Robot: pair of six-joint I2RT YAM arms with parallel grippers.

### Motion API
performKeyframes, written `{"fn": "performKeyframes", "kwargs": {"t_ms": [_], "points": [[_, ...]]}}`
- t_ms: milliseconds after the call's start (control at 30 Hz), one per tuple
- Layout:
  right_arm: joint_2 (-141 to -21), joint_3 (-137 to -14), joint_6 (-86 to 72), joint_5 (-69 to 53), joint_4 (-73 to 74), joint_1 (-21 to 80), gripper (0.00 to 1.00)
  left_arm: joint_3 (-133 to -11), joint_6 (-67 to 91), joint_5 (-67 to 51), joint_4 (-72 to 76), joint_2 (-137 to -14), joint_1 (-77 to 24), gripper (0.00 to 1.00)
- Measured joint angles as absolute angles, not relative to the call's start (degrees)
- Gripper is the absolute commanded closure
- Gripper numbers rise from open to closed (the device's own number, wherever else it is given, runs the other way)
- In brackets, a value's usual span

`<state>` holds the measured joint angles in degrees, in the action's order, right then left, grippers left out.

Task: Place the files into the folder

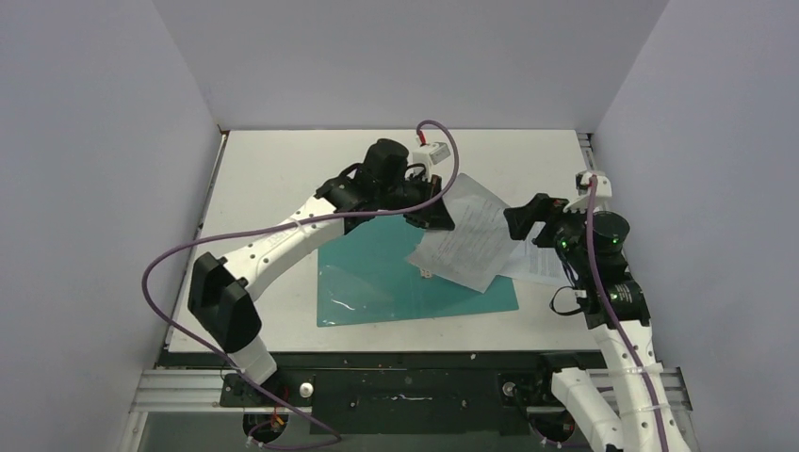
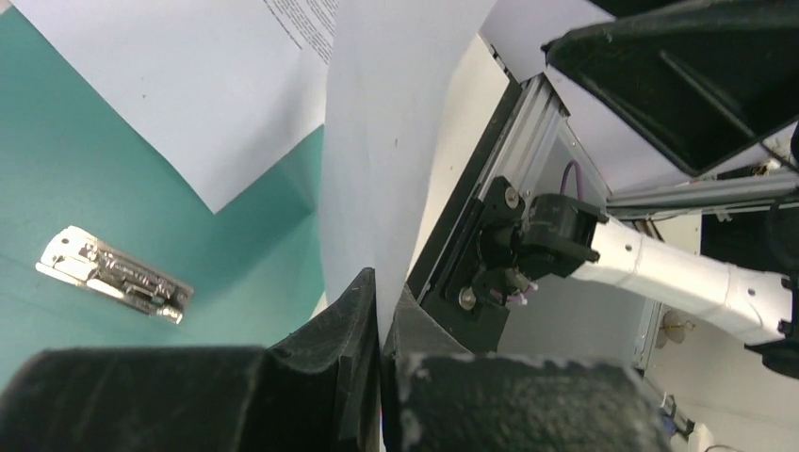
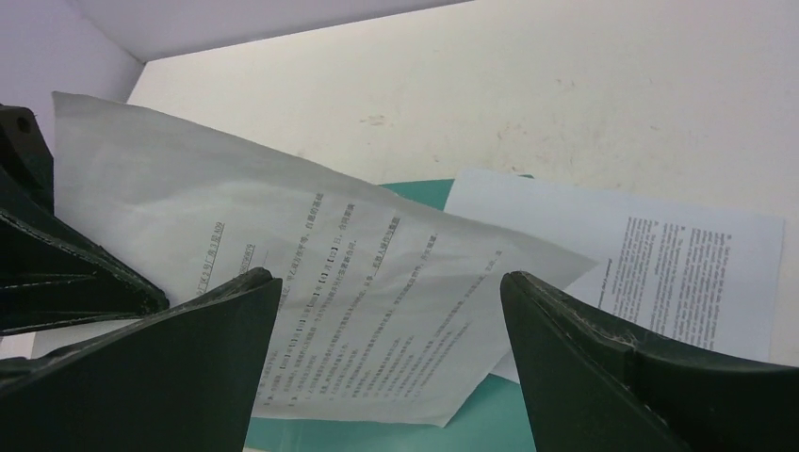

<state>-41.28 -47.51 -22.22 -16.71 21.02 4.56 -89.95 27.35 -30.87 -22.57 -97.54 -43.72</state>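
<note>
A: What does the folder (image 1: 377,282) hold?

B: It lies open and flat on the counter (image 1: 283,169), towards the near edge. Inside it is a silver clip (image 2: 113,273), bare on the teal. The lower corner of one sheet (image 1: 471,240) hangs over the folder's right half, close to the clip.

A: Is that sheet lying in it?

B: Not flat. Its left edge is lifted and the paper slopes down towards the folder. The left gripper (image 2: 379,320) has its two fingers pressed together on that raised edge, with the paper pinched between them.

A: And the other sheet?

B: The flat sheet (image 3: 678,254) rests to the right, mostly on the counter. One corner of it overlaps the folder's right edge, and the lifted sheet partly covers it.

A: Where is the right gripper (image 3: 391,282)?

B: It hangs above the two sheets at the folder's right side. Its fingers stand wide apart and grip nothing. The lifted sheet shows in the gap between them, below and beyond the tips.
</note>
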Motion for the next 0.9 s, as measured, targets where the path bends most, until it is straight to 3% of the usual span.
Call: {"fn": "performKeyframes", "kwargs": {"t_ms": [433,900], "points": [[-42.2,-55.5,-11.7,-33.9,26.5,11.4,0.10,-89.3,16.1,-29.8,-41.9,-86.6,-48.1,1.00],[-55.0,-62.9,3.8,-39.1,39.1,39.7,0.07,-83.4,9.6,-33.5,-51.4,-72.0,-48.8,1.00]]}}
